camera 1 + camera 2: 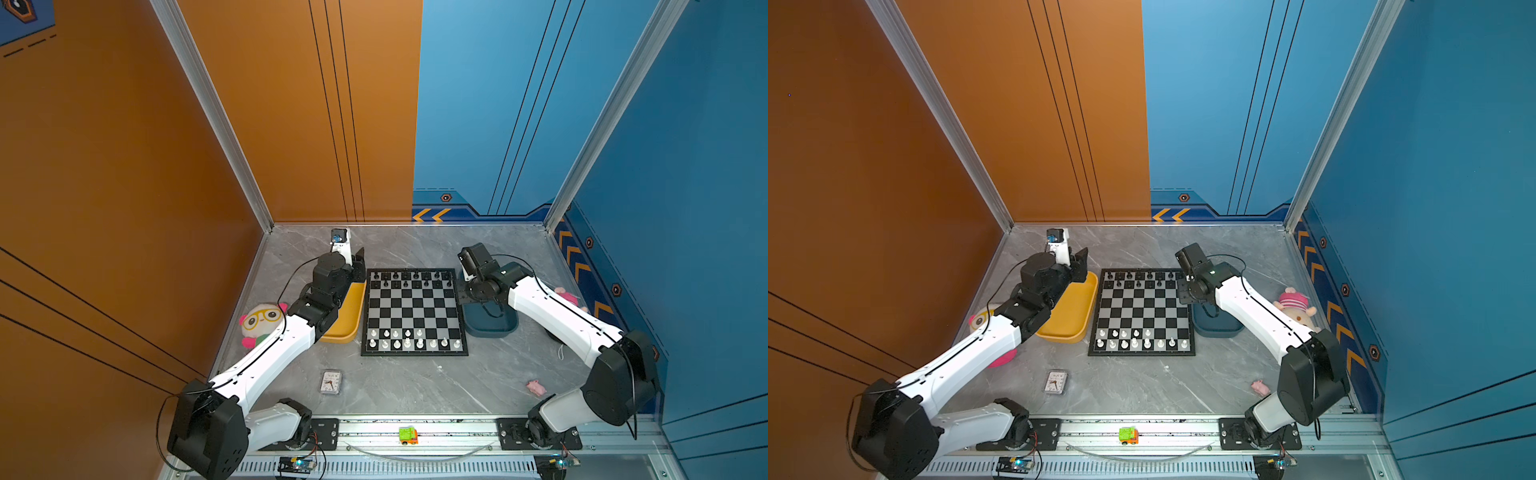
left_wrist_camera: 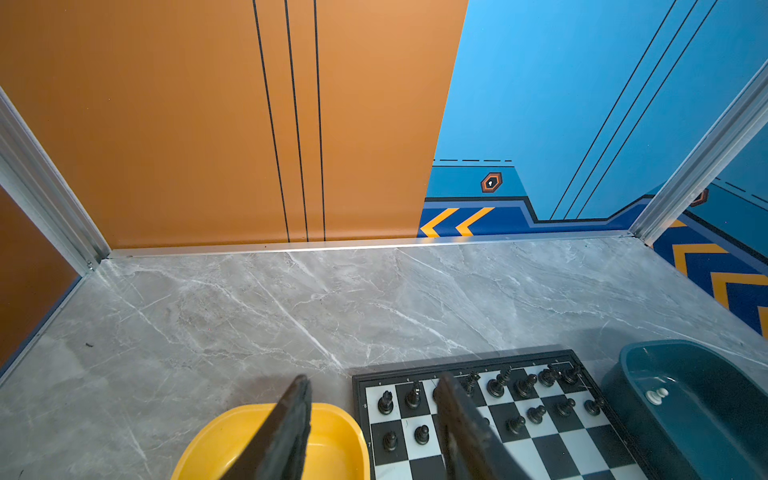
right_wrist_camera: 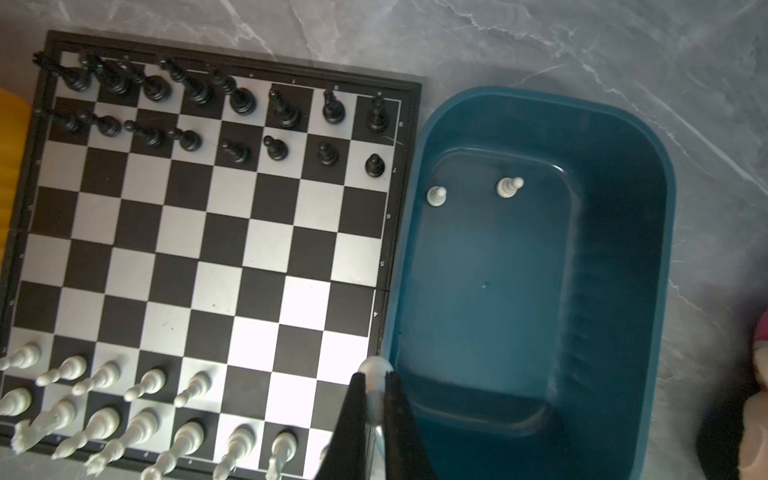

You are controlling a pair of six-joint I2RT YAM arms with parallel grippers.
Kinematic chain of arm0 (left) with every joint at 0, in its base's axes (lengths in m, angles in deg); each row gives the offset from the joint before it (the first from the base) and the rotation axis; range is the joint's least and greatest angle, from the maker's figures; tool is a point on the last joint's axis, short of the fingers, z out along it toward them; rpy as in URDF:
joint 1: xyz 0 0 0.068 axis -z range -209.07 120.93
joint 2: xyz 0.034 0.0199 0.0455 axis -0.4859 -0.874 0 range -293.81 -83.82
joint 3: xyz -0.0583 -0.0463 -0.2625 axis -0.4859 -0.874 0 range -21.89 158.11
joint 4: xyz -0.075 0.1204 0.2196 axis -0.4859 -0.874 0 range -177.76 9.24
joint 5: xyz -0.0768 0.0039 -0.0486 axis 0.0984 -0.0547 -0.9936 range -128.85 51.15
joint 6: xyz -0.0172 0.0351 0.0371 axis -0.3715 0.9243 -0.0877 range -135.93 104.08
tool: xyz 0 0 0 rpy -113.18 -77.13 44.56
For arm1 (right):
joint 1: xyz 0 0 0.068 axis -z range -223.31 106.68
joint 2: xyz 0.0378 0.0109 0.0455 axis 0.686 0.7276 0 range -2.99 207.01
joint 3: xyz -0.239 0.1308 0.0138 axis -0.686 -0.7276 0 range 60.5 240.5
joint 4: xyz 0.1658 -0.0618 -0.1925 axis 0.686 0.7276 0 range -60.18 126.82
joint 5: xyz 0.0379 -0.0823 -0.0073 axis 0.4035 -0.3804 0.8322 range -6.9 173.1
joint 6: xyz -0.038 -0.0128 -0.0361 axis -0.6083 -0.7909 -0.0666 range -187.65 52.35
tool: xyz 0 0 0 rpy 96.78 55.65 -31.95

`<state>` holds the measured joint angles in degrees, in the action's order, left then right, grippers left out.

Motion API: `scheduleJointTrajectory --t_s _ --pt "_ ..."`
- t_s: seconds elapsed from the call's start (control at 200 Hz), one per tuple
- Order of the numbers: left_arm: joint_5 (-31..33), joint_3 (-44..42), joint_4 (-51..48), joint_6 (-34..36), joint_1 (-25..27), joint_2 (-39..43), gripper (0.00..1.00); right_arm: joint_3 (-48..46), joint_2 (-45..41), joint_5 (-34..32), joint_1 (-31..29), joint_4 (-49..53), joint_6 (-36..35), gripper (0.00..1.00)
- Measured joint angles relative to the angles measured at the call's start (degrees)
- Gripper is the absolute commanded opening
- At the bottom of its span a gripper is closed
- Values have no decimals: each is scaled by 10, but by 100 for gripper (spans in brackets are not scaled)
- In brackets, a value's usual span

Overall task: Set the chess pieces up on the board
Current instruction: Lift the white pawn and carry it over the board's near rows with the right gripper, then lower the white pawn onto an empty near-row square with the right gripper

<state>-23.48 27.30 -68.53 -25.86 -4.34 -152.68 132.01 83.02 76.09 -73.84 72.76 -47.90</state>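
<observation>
Right wrist view looks down on the board [image 3: 232, 232], which lies flat at the middle of the table between two trays. The black pieces [image 3: 243, 102] fill its two far rows. The white pieces [image 3: 183, 440] fill the nearest row, but the row ahead of them holds only five pawns and its right-hand squares are bare.

That gap explains the rest. Two loose pawns [image 3: 508, 187] stand in the teal tray [image 3: 623, 124] just right of the board. A third, the held pawn [image 3: 375, 368], is pinched between the fingers [image 3: 353, 415] of the right gripper [image 3: 372, 380], which press in on it so that its rounded end shows past the tips. It hangs about over the line where board meets tray, and is probably bound for one of the bare pawn squares.

On the left, the left gripper [image 2: 374, 377] hovers above the far end of the yellow tray [image 2: 216, 440]. Its fingers [image 2: 291, 415] are partly spread with nothing between them.
</observation>
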Motion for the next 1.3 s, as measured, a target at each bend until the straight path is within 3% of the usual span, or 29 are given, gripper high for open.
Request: scheduleJointTrajectory --t_s 0.275,0.546,1.297 --pt "-3 -1 0 0 -1 7 51 -11 -4 -5 -74 7 34 0" --pt "-7 -5 0 -2 -1 13 51 -18 71 10 -130 -3 61 0" --pt "-11 -5 0 -6 -1 13 51 -20 136 25 -153 -31 78 0"
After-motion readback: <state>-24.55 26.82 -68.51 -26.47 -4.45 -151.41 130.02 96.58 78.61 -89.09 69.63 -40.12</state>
